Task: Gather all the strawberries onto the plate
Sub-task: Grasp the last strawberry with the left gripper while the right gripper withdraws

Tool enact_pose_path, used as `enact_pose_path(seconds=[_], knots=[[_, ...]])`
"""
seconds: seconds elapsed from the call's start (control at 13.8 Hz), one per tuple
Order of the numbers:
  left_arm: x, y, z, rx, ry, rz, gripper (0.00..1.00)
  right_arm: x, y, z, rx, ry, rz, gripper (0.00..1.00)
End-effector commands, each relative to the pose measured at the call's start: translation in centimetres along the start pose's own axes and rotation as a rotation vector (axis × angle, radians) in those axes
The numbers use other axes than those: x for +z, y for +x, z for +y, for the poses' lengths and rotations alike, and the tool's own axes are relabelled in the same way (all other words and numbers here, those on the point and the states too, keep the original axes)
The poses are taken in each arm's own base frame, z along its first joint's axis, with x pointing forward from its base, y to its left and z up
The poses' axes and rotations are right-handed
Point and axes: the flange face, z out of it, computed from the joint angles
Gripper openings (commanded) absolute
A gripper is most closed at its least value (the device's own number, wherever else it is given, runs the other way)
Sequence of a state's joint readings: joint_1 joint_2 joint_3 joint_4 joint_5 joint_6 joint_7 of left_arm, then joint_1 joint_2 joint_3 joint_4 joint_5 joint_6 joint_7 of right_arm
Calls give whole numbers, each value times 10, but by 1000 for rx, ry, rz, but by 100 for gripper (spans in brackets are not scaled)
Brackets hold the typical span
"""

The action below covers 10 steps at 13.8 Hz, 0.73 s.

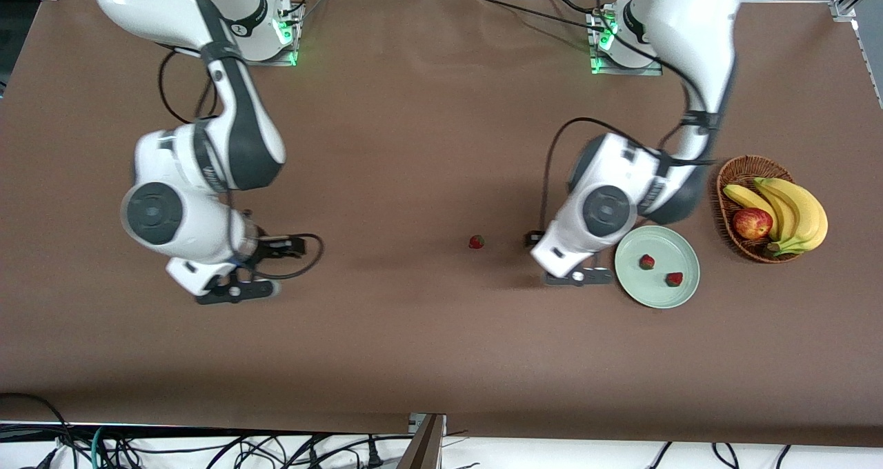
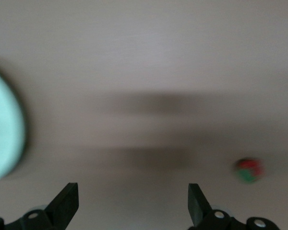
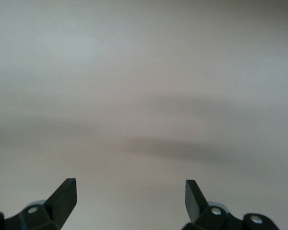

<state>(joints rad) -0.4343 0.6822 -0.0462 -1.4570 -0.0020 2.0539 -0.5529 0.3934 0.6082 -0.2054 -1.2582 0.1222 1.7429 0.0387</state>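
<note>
Lower right of the front view: we see two strawberries (image 1: pixel 646 262) (image 1: pixel 674 279) lying on the mint plate (image 1: pixel 679 298), a third strawberry (image 1: pixel 476 242) alone on the brown table (image 1: pixel 414 124) at centre, its axis too small to judge. The left gripper (image 1: pixel 578 276), fingers spread and empty, hangs just beside the plate's rim. The right gripper (image 1: pixel 234 291), also spread, hovers lower left. A wicker basket (image 1: pixel 732 174) with bananas (image 1: pixel 793 210) and apple (image 1: pixel 752 223) sits beside the plate.

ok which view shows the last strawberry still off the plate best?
Front view: the loose strawberry sits sharp on the bare table, apart from the plate and the left gripper. The left wrist view catches it only as a blurred red-green blob. The right wrist view shows no strawberry.
</note>
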Motion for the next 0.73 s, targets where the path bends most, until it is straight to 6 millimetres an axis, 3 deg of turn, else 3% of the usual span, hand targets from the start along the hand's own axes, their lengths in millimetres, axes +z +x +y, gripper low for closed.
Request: enact_pose_path(seconds=[0.0,0.07,0.22,0.36,0.65], knots=[[36,-10,44,-93,-54,67,100,-49,-26,52,-41,-22,-24,100],[43,-16,59,-105,-72,87,100,-66,-36,75,-23,-18,-31,100],[64,-31,88,-142,-101,115,100,-104,-64,97,15,-1,-54,100],[87,-45,106,-135,-101,120,100,-128,-89,126,45,49,-50,100],[99,-50,107,-129,-84,110,100,-148,-135,146,43,116,-30,100]])
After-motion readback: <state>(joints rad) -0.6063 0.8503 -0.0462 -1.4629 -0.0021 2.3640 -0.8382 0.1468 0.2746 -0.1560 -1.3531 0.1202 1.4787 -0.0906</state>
